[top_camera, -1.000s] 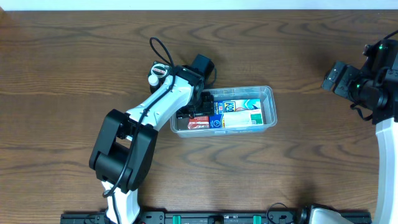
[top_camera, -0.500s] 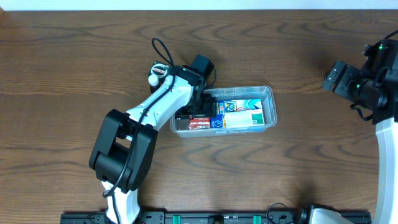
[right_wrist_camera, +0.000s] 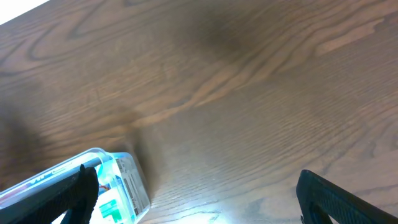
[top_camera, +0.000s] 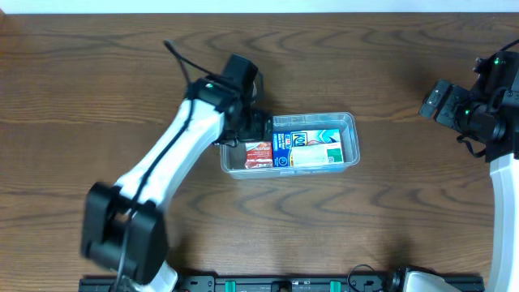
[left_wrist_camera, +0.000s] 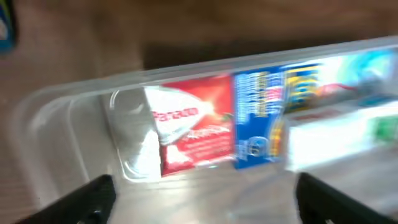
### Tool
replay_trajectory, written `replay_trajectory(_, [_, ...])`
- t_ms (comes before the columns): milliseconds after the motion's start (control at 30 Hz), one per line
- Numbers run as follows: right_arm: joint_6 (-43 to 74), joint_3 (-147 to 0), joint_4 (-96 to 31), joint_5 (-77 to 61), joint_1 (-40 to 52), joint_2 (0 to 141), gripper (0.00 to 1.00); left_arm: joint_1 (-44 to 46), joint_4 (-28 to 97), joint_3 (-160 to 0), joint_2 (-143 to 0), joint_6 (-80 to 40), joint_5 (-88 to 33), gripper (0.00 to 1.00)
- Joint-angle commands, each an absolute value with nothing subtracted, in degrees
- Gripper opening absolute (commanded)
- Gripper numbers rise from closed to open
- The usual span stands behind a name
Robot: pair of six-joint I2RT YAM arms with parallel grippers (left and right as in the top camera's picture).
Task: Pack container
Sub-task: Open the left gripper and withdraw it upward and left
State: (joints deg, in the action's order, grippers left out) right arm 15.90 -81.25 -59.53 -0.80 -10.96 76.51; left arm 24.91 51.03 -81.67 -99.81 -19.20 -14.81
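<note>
- Clear plastic container (top_camera: 354,139) sits on the dark wood table (top_camera: 89,65), just right of centre in the overhead frame. In the right wrist view only its corner shows, at lower left.
- Contents lie flat side by side: a red box (top_camera: 258,152) at the left end, then a blue box (top_camera: 283,151), then a white-and-green box (top_camera: 318,155).
- Step, as I judge it: placing into the tub's left end. A loose item is visible on the table, at the top left corner of the left wrist view.
- Left gripper (top_camera: 250,130) hangs over the container's left rim, the arm reaching up from lower left. In its wrist view the fingers are spread wide with nothing between them.
- The next move calls for a straight lift clear of the thin rim, without dragging the wall.
- Right gripper (top_camera: 440,100) is parked at the right edge, well apart, fingers spread and empty.
</note>
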Motion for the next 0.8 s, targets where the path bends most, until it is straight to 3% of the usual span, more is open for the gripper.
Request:
replay_trajectory(0, [16.0, -81.7, -59.6, -0.4, -11.4, 76.8, 0.99, 24.9, 49.6, -84.0, -92.9, -13.3, -15.9, 0.98])
replay_trajectory(133, [16.0, -81.7, -59.6, -0.4, -11.4, 76.8, 0.99, 24.4, 45.6, -84.0, -86.6, -2.2, -15.3, 0.98])
replay_trajectory(333, [16.0, -81.7, -59.6, -0.4, -11.4, 76.8, 0.99, 17.5, 39.6, -85.0, -83.6, -6.4, -7.0, 0.98])
replay_trajectory(767, [16.0, -81.7, -59.6, -0.4, -11.4, 76.8, 0.99, 4.8, 52.3, -112.4, -101.9, -3.9, -6.4, 0.98])
